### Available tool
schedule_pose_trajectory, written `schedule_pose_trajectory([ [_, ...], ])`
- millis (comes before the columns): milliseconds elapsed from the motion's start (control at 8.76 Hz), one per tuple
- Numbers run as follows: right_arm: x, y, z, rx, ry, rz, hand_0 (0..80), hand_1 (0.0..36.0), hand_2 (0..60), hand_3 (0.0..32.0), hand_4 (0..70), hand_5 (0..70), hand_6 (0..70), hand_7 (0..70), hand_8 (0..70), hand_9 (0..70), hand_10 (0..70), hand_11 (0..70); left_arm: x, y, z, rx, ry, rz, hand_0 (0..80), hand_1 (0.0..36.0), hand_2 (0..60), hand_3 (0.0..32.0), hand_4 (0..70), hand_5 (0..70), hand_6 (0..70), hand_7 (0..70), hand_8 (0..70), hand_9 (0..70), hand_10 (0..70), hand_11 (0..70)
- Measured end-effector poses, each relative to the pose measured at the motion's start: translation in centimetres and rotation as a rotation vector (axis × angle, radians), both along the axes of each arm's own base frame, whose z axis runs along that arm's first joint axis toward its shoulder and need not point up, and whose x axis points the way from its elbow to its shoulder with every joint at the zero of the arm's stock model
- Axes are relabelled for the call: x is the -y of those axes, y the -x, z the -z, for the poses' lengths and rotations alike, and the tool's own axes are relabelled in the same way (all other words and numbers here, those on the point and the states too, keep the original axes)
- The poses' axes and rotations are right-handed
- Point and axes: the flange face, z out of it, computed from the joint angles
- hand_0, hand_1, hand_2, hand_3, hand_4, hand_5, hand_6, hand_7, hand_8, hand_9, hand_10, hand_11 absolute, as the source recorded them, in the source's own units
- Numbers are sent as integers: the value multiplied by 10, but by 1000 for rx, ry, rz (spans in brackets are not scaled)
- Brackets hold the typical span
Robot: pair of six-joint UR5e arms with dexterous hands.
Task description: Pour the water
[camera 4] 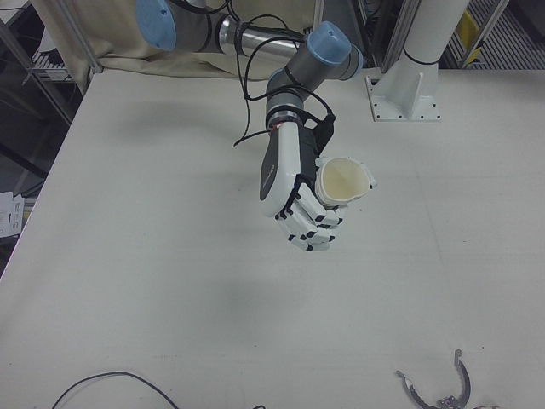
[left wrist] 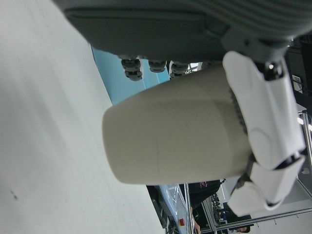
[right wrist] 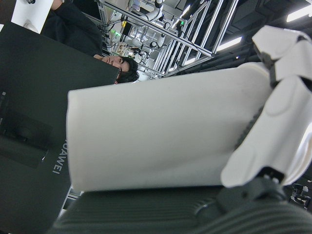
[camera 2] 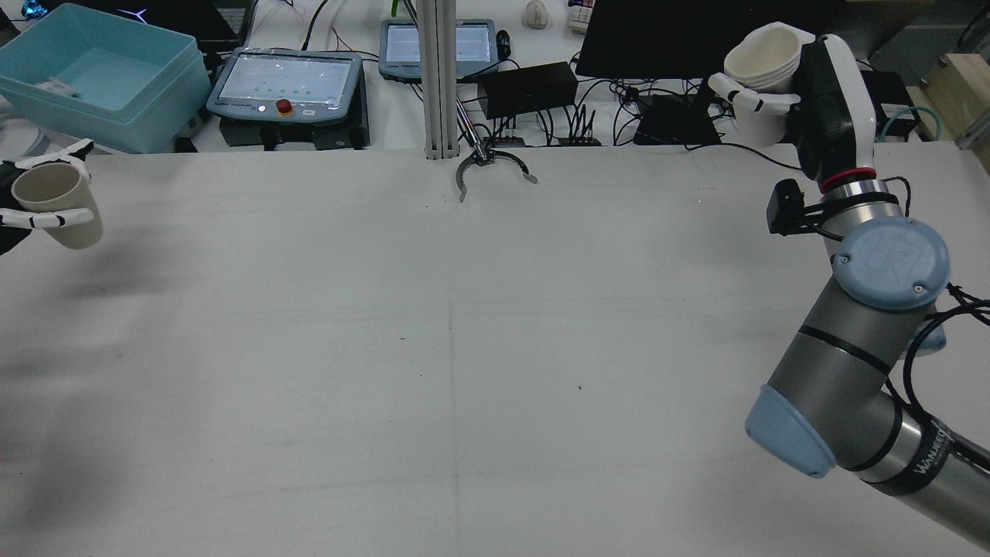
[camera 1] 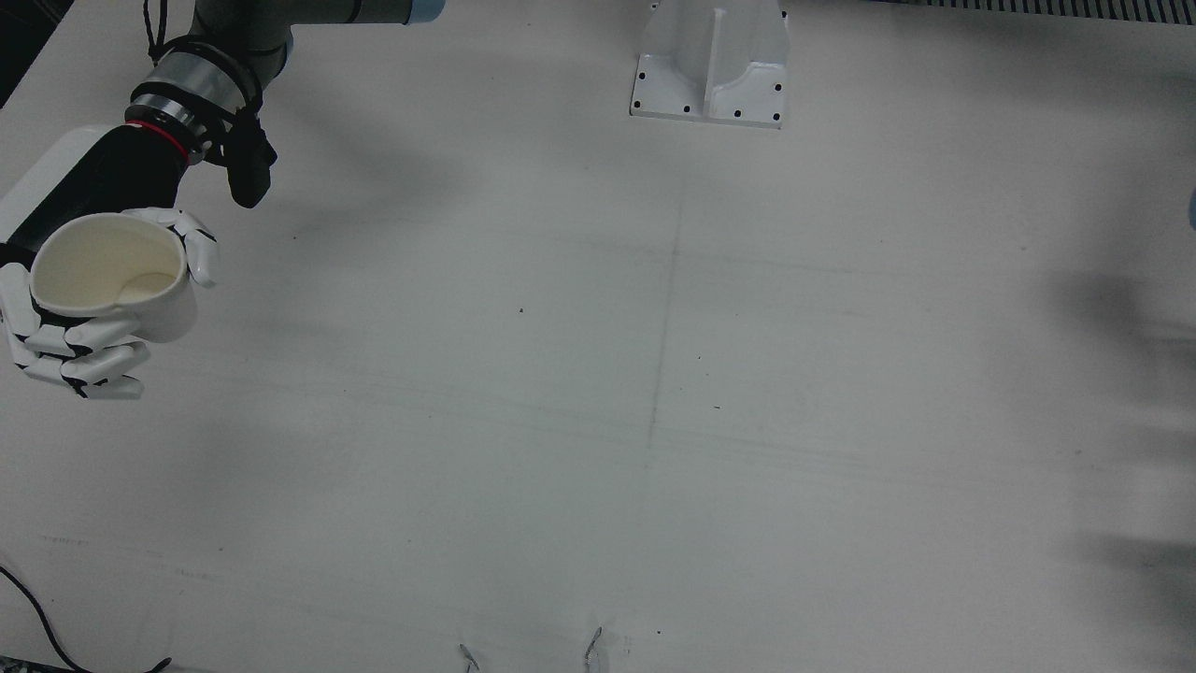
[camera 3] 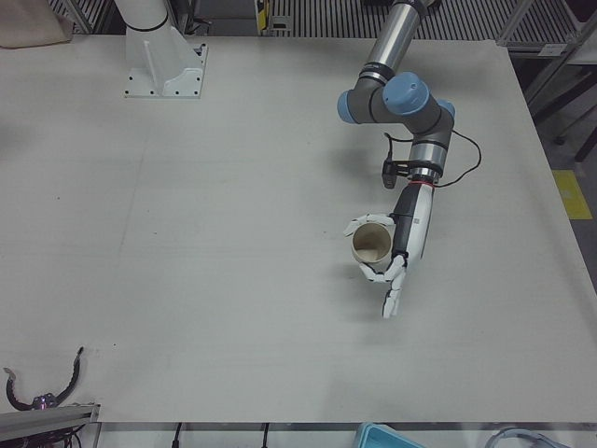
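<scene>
The white surface (camera 2: 464,348) spreads wide beneath both arms; the right arm (camera 2: 843,387) reaches forward from the near right corner in the rear view, its forearm rising steeply so that the right hand (camera 2: 781,93) sits high above the far edge of the surface, palm turned inward; the left arm (camera 3: 410,121) comes down from its elbow in the left-front view, its wrist pointing toward the operators' side, with the left hand (camera 3: 387,266) held above the surface and apart from it.

The right hand is wrapped round a white cup (camera 4: 343,183), its fingers (camera 4: 308,223) curled about the wall below the rim and the thumb across the other side; the cup's mouth faces up and slightly away from the palm, and its pale inside shows in the front view; whether it holds water I cannot tell.

The left hand is clamped on a beige paper cup (camera 3: 373,245), fingers bent round its wall near the rim; in the rear view that cup leans, mouth tipped toward the palm side and base outward; the two cups are well apart, one at each side of the surface.
</scene>
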Motion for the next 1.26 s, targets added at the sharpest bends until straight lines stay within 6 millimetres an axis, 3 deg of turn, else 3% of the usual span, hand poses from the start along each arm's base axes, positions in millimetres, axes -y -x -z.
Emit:
schedule_pose_trajectory([
  [114,-2,-2,-3,-5,4,2,471,157,409,0,205,690,426,533,419,570,270,401,-16,16,-37,9,18,25,414,360,600,0,275,490,18,67,19,38,44,83],
  [342,-5,-4,-10,-15,14,6,468,154,403,0,203,693,428,538,418,568,269,398,-44,40,-99,24,40,80,415,356,600,0,271,446,15,63,19,38,42,78],
  [456,-6,-3,-12,-20,18,8,468,152,400,0,202,693,428,538,418,568,267,397,-53,48,-123,29,42,99,429,301,600,0,263,420,14,63,18,38,38,70],
  [570,-6,-2,-15,-25,22,11,468,149,390,0,199,690,427,538,416,567,266,395,-60,53,-142,35,43,116,430,193,542,0,252,362,16,67,15,35,33,58],
  [685,-7,0,-17,-28,26,14,467,148,386,0,199,691,427,537,415,565,266,394,-66,57,-158,39,45,129,430,143,355,0,245,341,16,67,13,33,29,51],
  [799,-7,2,-19,-31,29,18,467,146,384,0,199,691,427,538,415,565,265,392,-70,60,-169,41,47,136,432,146,359,0,242,340,16,64,14,35,30,53],
  [913,-8,4,-20,-34,32,22,466,145,382,0,198,689,428,539,415,566,265,392,-73,62,-175,43,49,139,438,112,216,0,231,321,18,70,12,33,28,48],
  [1027,-8,6,-21,-37,35,25,467,143,372,0,193,686,425,534,415,566,262,389,-75,63,-179,41,46,141,409,47,19,0,194,207,14,71,6,25,21,36],
  [1255,-9,8,-23,-40,37,28,465,142,371,0,191,686,426,531,417,567,260,386,-79,67,-184,31,31,144,354,8,0,0,174,45,0,51,0,3,10,17],
])
